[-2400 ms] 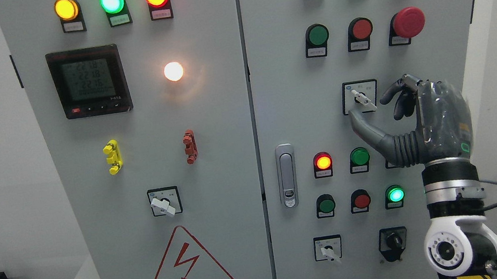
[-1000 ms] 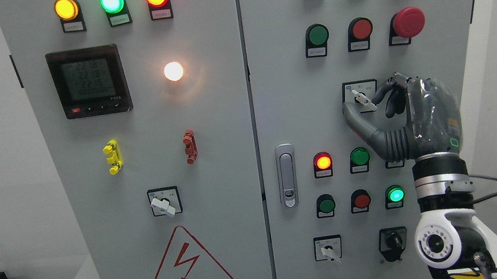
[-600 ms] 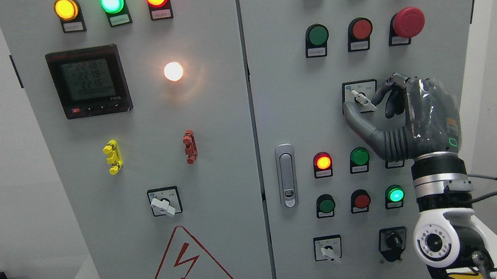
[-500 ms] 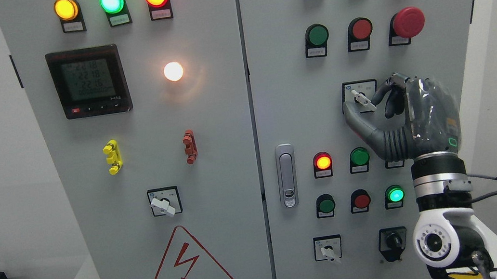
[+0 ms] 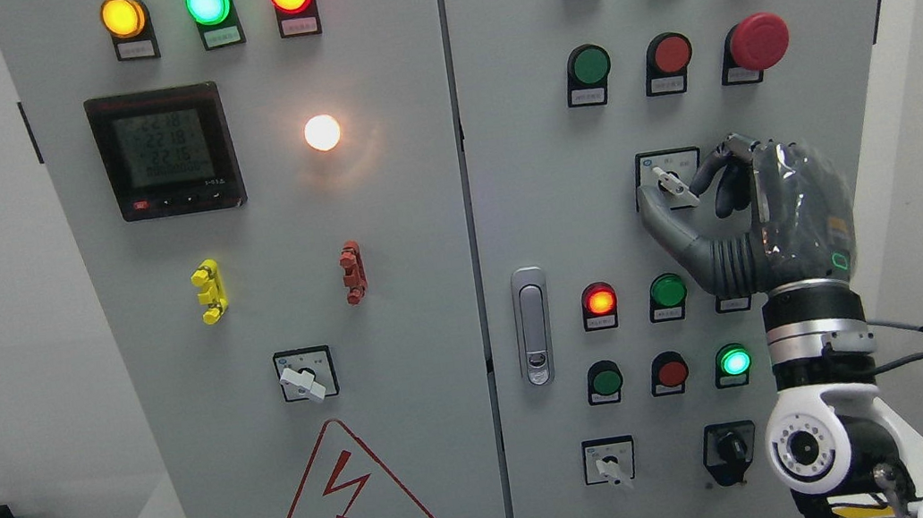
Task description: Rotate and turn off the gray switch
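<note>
The gray rotary switch (image 5: 671, 182) sits on a white square plate in the middle of the cabinet's right door (image 5: 543, 193). Its lever slants from upper left to lower right. My right hand (image 5: 673, 193) comes up from the lower right and pinches the switch. The thumb (image 5: 656, 218) is against the lever's lower left, and the index finger (image 5: 706, 168) curls onto its right end. The other fingers are curled behind. The left arm is out of view.
Lit and unlit round lamps and buttons surround the switch, with a red mushroom stop button (image 5: 758, 41) above it. A door latch (image 5: 532, 326) is on the left. Similar gray switches sit on the left door (image 5: 303, 377) and at the lower right (image 5: 608, 462), beside a black knob (image 5: 730, 444).
Since 2.4 s ago my right hand moved only slightly left at the switch, its grip unchanged. In the last second it has barely moved; the lever's slant looks the same.
</note>
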You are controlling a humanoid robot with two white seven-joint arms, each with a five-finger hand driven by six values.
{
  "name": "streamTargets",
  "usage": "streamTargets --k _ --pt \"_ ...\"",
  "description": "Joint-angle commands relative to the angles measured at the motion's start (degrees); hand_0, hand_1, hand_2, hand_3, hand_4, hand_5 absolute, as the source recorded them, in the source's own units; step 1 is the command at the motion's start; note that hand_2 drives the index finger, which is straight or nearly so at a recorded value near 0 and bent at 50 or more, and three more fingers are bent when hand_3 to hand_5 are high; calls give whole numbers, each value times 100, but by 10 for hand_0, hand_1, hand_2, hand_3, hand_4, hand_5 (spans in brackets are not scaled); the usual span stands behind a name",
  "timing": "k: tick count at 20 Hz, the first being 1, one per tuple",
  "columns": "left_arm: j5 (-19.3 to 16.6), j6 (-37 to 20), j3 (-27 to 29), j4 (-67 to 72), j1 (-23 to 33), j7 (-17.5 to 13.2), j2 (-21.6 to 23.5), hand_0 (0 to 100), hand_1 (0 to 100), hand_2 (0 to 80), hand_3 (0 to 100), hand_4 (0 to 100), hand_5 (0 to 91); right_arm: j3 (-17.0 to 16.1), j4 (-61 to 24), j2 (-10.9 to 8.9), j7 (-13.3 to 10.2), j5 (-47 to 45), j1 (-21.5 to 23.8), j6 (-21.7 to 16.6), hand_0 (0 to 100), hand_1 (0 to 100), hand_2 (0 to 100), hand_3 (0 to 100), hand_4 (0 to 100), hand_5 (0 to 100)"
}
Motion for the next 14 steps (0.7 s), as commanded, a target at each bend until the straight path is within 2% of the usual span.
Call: streamTargets --k 1,14 --pt "0 -5 -9 79 0 -6 0 120 389 0 0 0 0 4 20 1 3 36 -15 12 146 446 676 935 911 1000" --pt "0 -5 -9 79 0 2 0 120 389 0 0 0 0 4 116 1 3 36 -76 47 163 446 681 941 912 1000"
